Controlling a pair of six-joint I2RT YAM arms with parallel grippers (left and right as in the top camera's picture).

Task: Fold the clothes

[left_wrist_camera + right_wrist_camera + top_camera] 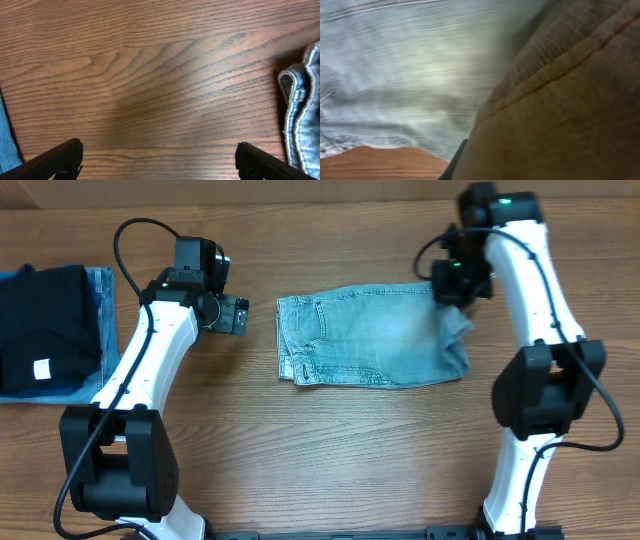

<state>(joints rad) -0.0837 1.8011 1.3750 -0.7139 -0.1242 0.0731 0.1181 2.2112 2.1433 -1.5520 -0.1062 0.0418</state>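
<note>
Overhead looks straight down on the table [330, 450]; both wrist views sit close, sharing the denim shorts [370, 335] with it

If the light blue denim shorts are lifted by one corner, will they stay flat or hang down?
Probably they hang limp: the denim shorts bunch and curl at their right end. They seem unlikely to slip freely, since rough denim lies on the wooden table. Nothing suggests fragility.

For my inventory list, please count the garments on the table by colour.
Light blue denim shorts: 1
Black folded garment: 1
Darker blue denim piece: 1
Total: 3
</note>
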